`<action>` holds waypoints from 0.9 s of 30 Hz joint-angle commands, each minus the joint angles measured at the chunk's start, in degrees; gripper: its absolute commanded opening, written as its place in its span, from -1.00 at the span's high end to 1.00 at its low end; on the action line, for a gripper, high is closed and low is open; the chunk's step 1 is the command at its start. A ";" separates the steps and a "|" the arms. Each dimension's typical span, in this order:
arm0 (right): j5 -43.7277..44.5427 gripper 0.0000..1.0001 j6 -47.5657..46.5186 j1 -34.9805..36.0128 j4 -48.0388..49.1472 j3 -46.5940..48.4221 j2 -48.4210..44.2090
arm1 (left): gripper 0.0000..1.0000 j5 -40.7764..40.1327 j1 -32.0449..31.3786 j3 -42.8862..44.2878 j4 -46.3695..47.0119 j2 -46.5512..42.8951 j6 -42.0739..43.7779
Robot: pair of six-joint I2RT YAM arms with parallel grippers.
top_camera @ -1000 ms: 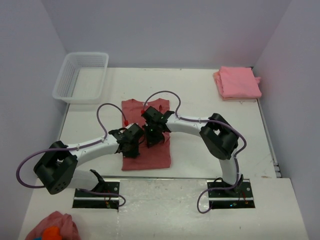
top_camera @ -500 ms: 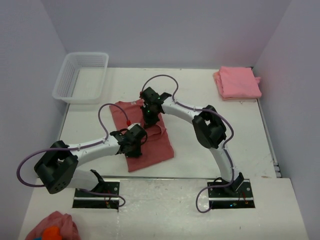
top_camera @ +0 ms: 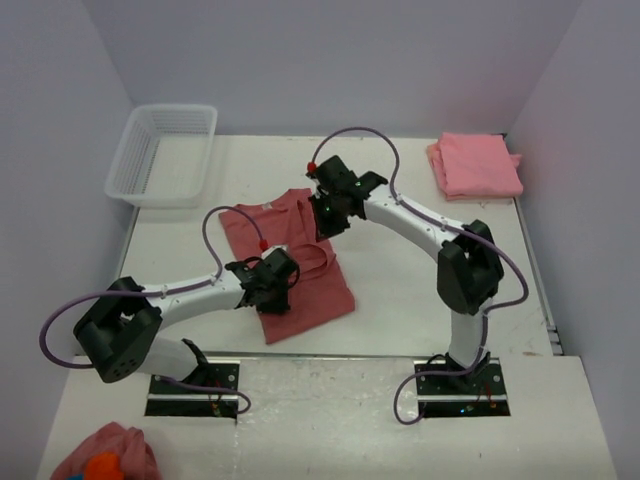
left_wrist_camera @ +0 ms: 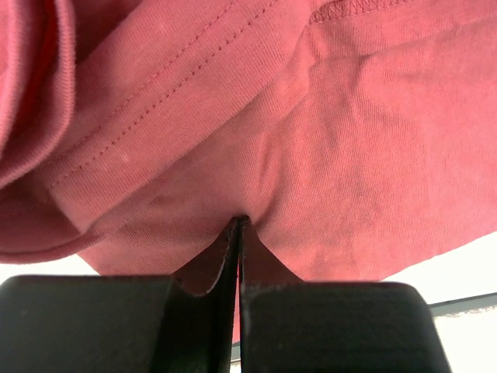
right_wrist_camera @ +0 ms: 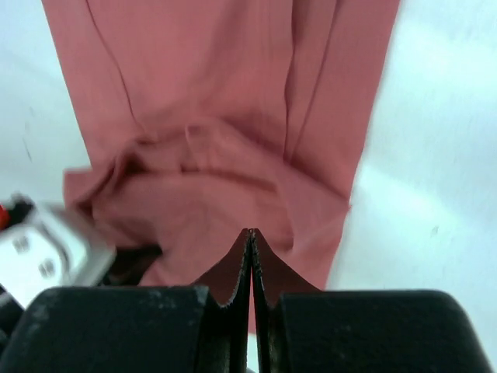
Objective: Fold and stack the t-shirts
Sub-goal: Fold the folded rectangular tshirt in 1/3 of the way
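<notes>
While only my left claw bites the dusty-red t-shirt (top_camera: 312, 300) on the table (top_camera: 420, 290), the fold depends on one thin pinch of cloth.
My left claw (left_wrist_camera: 239, 233) is clamped tight on the shirt's near part and my right claw (right_wrist_camera: 250, 242) is shut, empty, above its far right edge. The shirt lies skewed and bunched beneath them, well apart from the folded pink stack (top_camera: 476, 165) at the far right corner. If the pinch slips or my left arm pulls unevenly, I judge the cloth twists and the fold comes out crooked.
</notes>
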 commanded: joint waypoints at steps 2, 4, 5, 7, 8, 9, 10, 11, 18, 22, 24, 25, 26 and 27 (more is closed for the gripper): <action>2.03 1.00 2.30 0.75 6.13 -15.61 -11.63 | 1.00 1.56 -0.92 -3.61 0.65 5.31 -1.39; 2.38 1.00 3.36 0.75 7.81 -21.66 -15.15 | 1.00 1.64 -1.01 -3.52 0.74 5.40 -1.48; 2.47 1.00 3.62 0.66 8.52 -22.83 -15.60 | 1.00 1.73 -1.01 -3.44 0.74 5.49 -1.48; 1.69 1.00 4.06 0.66 9.84 -26.33 -16.04 | 1.00 1.73 -1.18 -3.35 0.74 5.57 -1.57; 1.16 1.00 4.15 0.66 11.23 -27.23 -15.78 | 1.00 1.73 -1.18 -3.26 0.66 5.58 -1.57; 1.33 1.00 4.24 0.66 11.51 -27.58 -15.25 | 1.00 1.82 -1.18 -3.26 0.57 5.49 -1.65; 1.50 1.00 4.24 0.66 11.77 -27.94 -14.55 | 1.00 1.91 -1.27 -3.17 0.57 5.31 -1.74; 1.42 1.00 4.24 0.57 12.91 -28.03 -12.98 | 1.00 2.00 -1.27 -3.17 0.57 4.96 -1.74; 0.19 1.00 4.24 0.66 14.32 -23.29 -5.50 | 1.00 1.73 -1.80 -3.17 -0.92 3.29 -2.27; -0.78 1.00 4.33 0.57 14.59 -21.44 -2.77 | 1.00 2.08 -1.80 -2.65 -1.19 3.38 -2.18; -1.13 1.00 4.07 0.57 15.03 -21.00 -1.72 | 1.00 2.00 -1.89 -2.38 -1.28 3.29 -2.09; -1.48 1.00 4.06 0.66 15.11 -20.39 -1.37 | 1.00 2.08 -1.89 -2.38 -1.19 3.46 -2.09; -1.57 1.00 4.06 0.66 15.38 -19.95 -1.01 | 1.00 2.00 -1.97 -2.38 -1.19 3.64 -2.09; -1.66 1.00 3.89 0.66 15.29 -19.42 -0.23 | 1.00 2.00 -1.97 -2.29 -1.10 3.99 -2.01</action>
